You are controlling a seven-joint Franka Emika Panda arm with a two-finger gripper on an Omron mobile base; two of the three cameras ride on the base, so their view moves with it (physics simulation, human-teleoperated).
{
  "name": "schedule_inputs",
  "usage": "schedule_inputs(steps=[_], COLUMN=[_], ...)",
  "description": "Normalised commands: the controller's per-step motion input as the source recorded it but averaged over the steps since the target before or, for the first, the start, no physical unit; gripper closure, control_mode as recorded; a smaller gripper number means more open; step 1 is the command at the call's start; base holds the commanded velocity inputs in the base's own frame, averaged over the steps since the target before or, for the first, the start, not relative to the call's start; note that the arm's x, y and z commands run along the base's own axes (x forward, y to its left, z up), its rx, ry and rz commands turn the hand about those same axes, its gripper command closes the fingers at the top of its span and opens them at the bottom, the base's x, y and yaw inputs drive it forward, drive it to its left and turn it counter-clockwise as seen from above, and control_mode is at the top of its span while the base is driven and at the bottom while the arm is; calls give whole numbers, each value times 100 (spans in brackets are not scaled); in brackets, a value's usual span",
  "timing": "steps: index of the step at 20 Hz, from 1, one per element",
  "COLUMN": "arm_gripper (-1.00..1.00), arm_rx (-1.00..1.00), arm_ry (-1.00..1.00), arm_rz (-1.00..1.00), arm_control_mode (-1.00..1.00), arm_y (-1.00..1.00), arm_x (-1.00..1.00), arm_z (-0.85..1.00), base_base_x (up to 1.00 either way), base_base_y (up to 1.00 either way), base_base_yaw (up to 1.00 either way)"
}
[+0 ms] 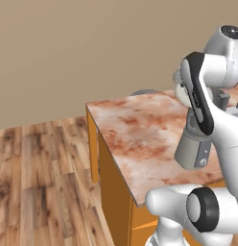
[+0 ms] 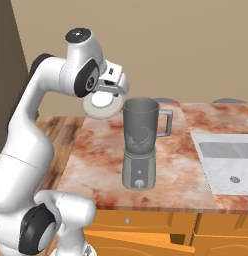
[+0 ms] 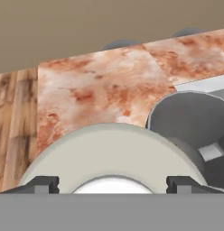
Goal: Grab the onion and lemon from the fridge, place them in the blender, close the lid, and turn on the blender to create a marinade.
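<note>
You were at the lid-closing step: your jaws were clamped across the flat round grey lid with a white centre (image 2: 102, 106), held in the air just beside the open rim of the translucent grey blender jar (image 2: 141, 126) near the desk's (image 2: 96, 155) front edge. Next, I judge, you needed to centre it above the rim, then lower it level.

A plain tan wall (image 1: 68, 53) backs the room — wood plank floor (image 1: 39, 187) below. An orange cabinet (image 1: 113, 192) carries a mottled reddish stone counter (image 1: 140, 134) (a sink (image 2: 228, 165) set into it).
</note>
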Motion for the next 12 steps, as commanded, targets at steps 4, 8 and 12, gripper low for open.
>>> schedule_inputs(steps=[4, 8, 12], arm_gripper=[100, 100, 100], arm_rx=[0, 0, 0], arm_ry=[5, 5, 2], arm_rz=[0, 0, 0], arm_control_mode=[-100, -100, -100], arm_y=[-37, -37, -39], arm_x=[0, 1, 0], arm_z=[5, 6, 1], base_base_x=[0, 0, 0], base_base_y=[0, 0, 0], base_base_yaw=[0, 0, 0])
